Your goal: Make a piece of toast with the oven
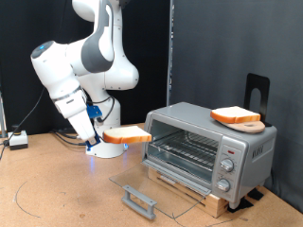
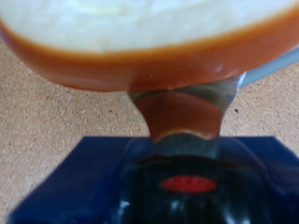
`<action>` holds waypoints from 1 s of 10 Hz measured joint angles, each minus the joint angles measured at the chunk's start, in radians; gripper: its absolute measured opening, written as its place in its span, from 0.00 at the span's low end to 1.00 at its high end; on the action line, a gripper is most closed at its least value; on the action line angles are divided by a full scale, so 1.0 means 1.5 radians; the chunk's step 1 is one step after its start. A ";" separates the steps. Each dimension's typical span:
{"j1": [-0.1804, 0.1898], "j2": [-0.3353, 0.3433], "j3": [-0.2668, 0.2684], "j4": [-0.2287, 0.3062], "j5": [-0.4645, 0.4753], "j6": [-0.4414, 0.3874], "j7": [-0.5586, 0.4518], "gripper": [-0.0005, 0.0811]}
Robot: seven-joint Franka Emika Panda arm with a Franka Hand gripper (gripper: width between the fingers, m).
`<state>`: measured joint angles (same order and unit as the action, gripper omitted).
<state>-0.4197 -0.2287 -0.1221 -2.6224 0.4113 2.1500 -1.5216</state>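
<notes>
Pincer (image 1: 102,138) was clamped on a spatula carrying the bread slice (image 1: 127,135), left of centre, short of the toaster oven (image 1: 208,142) with its door down; the cantilevered slice could sag or slip.

White rounded arm (image 1: 90,57), grey joints, seemingly blue pincer (image 1: 95,121).

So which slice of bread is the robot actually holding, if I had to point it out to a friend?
Start at the silver oven with its glass door dropped open. Just off its open front, towards the exterior view's left, the white arm's hand holds the piece of toast level in the air on a spatula. The other slice rests on a round wooden board on the oven's roof.
</notes>
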 joint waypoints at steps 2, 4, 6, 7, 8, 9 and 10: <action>0.014 0.012 0.021 -0.012 0.026 0.019 0.001 0.49; 0.034 0.014 0.055 -0.033 0.035 0.050 0.017 0.49; 0.059 0.015 0.095 -0.061 0.049 0.095 0.042 0.49; 0.073 0.015 0.113 -0.072 0.069 0.114 0.048 0.49; 0.089 0.015 0.130 -0.082 0.093 0.135 0.050 0.49; 0.105 0.014 0.148 -0.090 0.119 0.153 0.052 0.49; 0.121 0.014 0.165 -0.097 0.144 0.167 0.053 0.49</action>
<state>-0.2374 -0.2074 0.1260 -2.7674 0.6277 2.4012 -1.4417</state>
